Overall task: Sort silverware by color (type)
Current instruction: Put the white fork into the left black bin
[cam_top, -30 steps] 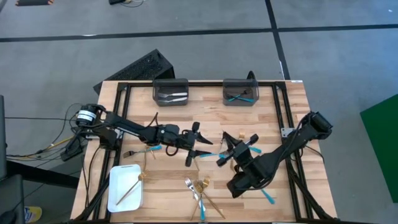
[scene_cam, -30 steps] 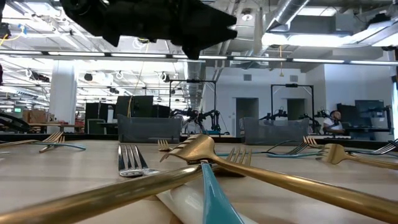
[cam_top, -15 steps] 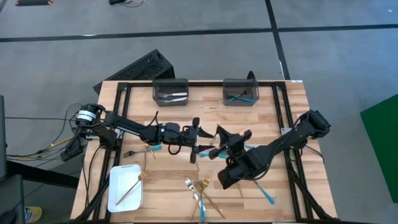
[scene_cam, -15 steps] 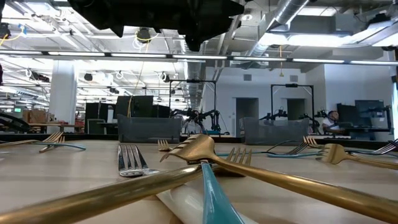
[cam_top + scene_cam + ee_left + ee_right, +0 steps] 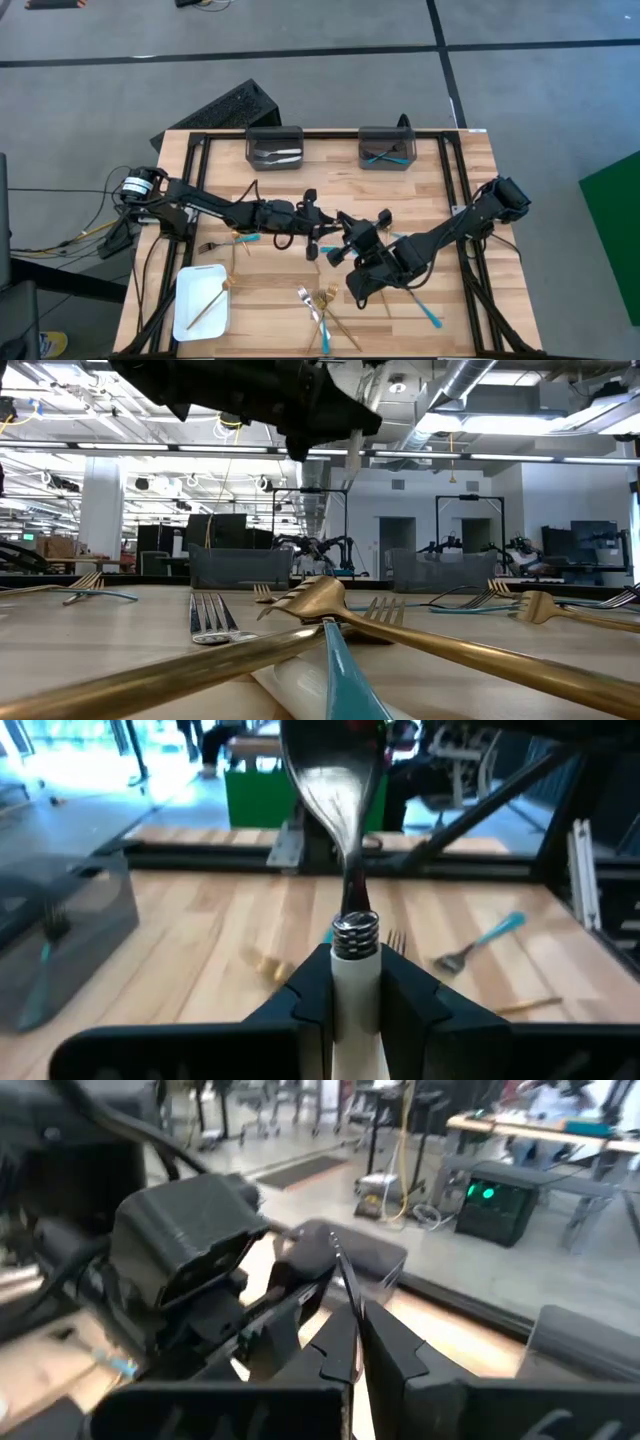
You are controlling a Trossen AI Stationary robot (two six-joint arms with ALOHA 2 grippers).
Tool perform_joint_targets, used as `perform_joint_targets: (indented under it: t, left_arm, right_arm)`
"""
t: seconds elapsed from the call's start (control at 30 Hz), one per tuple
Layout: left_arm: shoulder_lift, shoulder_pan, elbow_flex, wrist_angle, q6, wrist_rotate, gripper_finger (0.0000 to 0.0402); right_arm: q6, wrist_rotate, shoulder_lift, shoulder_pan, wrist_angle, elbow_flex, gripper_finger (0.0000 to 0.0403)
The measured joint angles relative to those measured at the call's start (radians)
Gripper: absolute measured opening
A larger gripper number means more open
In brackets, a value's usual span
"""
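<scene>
With the silver spoon with a white handle point(image 5: 345, 850) pinched between both closed end effectors, left end effector point(image 5: 357, 1005) and right end effector point(image 5: 352, 1345), the right's grip is best released before the spoon is carried to the dark grey bin of silver pieces point(image 5: 274, 147).

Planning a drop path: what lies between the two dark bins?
Nothing. In the high view, only bare wooden table separates the bin with silver pieces from the bin with turquoise pieces.

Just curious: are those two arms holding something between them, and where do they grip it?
A spoon: left fingers clamp its white handle, right fingers pinch its bowl end.
</scene>
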Motion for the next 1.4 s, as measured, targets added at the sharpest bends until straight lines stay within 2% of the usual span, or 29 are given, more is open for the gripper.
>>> perform_joint_targets:
  t: [0.17,0.27,0.4,0.57,0.67,0.77,0.83,0.97,1.13,1.27,1.4]
  left_arm:
    - [-0.003,-0.054,0.005,-0.113,0.047,-0.195,0.0035]
    - [-0.039,-0.069,-0.001,-0.227,0.110,-0.309,0.0037]
    - [-0.134,-0.048,-0.003,-0.399,0.152,-0.327,0.0035]
    - [-0.233,0.094,-0.003,-0.645,0.218,-0.322,0.0036]
    - [-0.261,0.232,-0.001,-0.741,0.319,-0.250,0.0036]
    - [-0.252,0.379,-0.002,-0.818,0.390,-0.259,0.0036]
    - [-0.239,0.458,-0.003,-0.824,0.430,-0.288,0.0036]
    - [-0.228,0.590,-0.001,-0.791,0.572,-0.282,0.0036]
    - [-0.212,0.690,0.000,-0.737,0.678,-0.281,0.0042]
    - [-0.202,0.725,-0.001,-0.723,0.733,-0.264,0.0075]
    - [-0.194,0.736,-0.001,-0.716,0.748,-0.256,0.0121]
  right_arm:
    - [-0.006,-0.038,0.002,-0.001,-0.012,-0.002,0.0046]
    - [-0.007,-0.021,0.001,-0.002,-0.026,-0.001,0.0062]
    - [-0.008,0.011,-0.004,0.003,-0.065,0.002,0.0074]
    - [-0.008,0.002,-0.002,0.015,-0.132,0.002,0.0081]
    - [-0.008,-0.006,-0.002,0.023,-0.171,0.002,0.0081]
    - [-0.001,-0.028,-0.002,0.028,-0.223,0.002,0.0081]
    - [0.036,-0.052,-0.002,0.033,-0.285,0.002,0.0081]
    - [0.154,-0.107,-0.002,0.041,-0.448,0.001,0.0081]
    - [0.410,-0.223,-0.002,0.041,-0.684,0.000,0.0081]
    - [0.572,-0.259,-0.002,0.052,-0.839,0.000,0.0082]
    - [0.635,-0.265,-0.002,0.067,-0.895,0.000,0.0082]
